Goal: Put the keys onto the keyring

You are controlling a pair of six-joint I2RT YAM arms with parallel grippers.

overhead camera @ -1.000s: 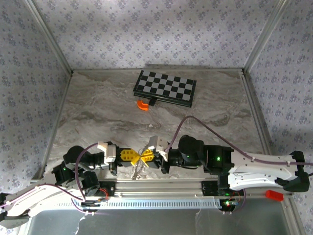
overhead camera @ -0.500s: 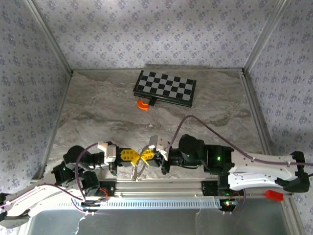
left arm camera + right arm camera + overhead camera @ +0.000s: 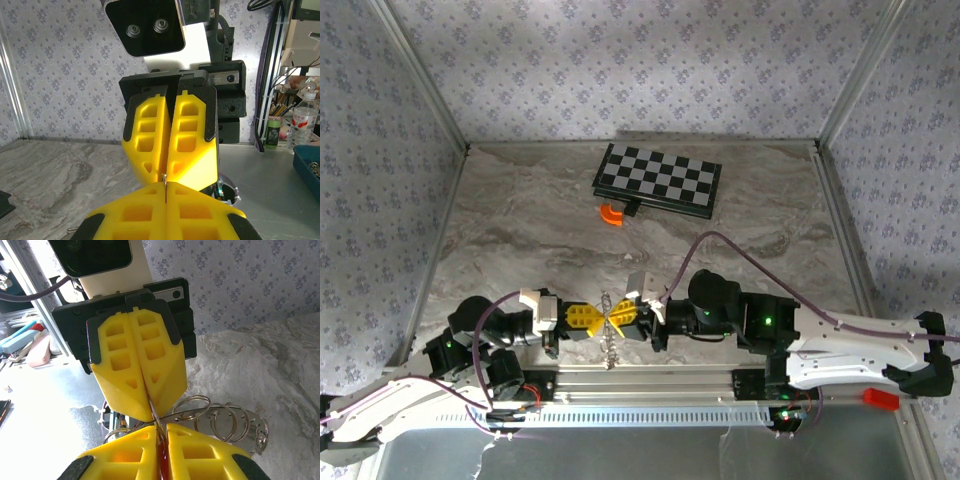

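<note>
Both arms are held high at the near edge of the table (image 3: 520, 230), grippers meeting tip to tip. The left gripper (image 3: 598, 318) is clenched: in the right wrist view its yellow fingers (image 3: 127, 360) press together, with the thin wire of the keyring (image 3: 223, 416) emerging from between their tips. The silver loops trail off beside them, raised off the marble. The right gripper (image 3: 617, 320) is also clamped, a red sliver of the red-headed key (image 3: 161, 460) pinched between its pads. In the top view the silver key cluster (image 3: 610, 345) hangs at the meeting point, too small to separate individual keys. The chessboard (image 3: 658, 180) and orange curved piece (image 3: 611, 214) lie well apart, at the far side.
</note>
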